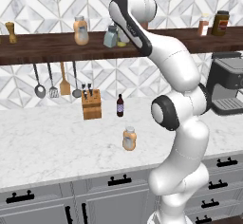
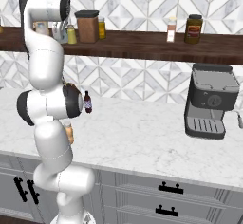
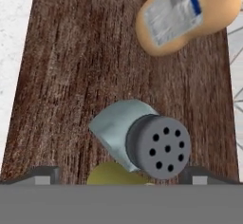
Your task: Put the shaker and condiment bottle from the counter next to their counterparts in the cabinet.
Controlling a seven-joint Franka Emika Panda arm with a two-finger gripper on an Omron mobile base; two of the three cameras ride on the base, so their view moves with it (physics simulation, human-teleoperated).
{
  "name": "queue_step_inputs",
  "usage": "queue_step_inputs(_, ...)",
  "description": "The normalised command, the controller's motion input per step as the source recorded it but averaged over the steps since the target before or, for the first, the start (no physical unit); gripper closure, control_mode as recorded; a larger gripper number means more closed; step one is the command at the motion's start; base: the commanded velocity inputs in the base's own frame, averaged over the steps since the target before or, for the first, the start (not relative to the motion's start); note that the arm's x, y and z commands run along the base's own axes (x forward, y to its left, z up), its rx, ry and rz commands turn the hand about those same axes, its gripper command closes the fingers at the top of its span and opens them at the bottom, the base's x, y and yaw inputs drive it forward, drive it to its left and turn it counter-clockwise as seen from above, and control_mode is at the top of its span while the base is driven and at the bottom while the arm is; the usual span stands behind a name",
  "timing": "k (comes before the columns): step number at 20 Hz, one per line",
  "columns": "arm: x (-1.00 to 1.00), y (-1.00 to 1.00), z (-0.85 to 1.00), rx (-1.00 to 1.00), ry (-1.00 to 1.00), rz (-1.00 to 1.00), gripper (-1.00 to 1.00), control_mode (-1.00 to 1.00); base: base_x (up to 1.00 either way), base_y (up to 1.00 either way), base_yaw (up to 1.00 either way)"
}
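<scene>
The pale blue-grey shaker (image 1: 110, 37) (image 3: 142, 140) stands upright on the dark wooden cabinet shelf (image 1: 47, 47) (image 3: 61, 76). Just beside it is the yellow-green shaker (image 3: 113, 174) (image 2: 71, 34). In the hand view my gripper (image 3: 123, 175) hangs above the shelf, open, its fingertips (image 3: 45, 175) spread wide on either side of the blue-grey shaker and not touching it. The counterpart orange-tan bottle (image 1: 81, 31) (image 3: 190, 14) stands on the shelf further left. The condiment bottle (image 1: 129, 138) stands upright on the marble counter, in front of the arm.
A slim dark bottle (image 1: 120, 106) and a knife block (image 1: 91, 104) stand at the back of the counter, with utensils (image 1: 52, 80) hanging under the shelf. A coffee machine (image 2: 211, 99) sits at the right. Jars (image 2: 193, 29) and a brown canister (image 2: 88, 26) occupy the shelf.
</scene>
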Motion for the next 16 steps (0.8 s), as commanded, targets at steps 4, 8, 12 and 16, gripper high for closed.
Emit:
queue_step_inputs(4, 0.0, 0.0, 0.2, -0.02, -0.1, 0.0, -1.0, -1.0, 0.0, 0.0, 0.0)
queue_step_inputs(8, 0.03, -0.03, 0.42, -0.01, -0.13, 0.0, -1.0, -1.0, 0.0, 0.0, 0.0)
queue_step_inputs(12, -0.01, -0.3, 0.29, 0.0, -0.16, 0.0, -1.0, -1.0, 0.0, 0.0, 0.0)
queue_step_inputs(16, -0.52, -0.71, -0.21, 0.14, -0.09, 0.0, -1.0, -1.0, 0.0, 0.0, 0.0)
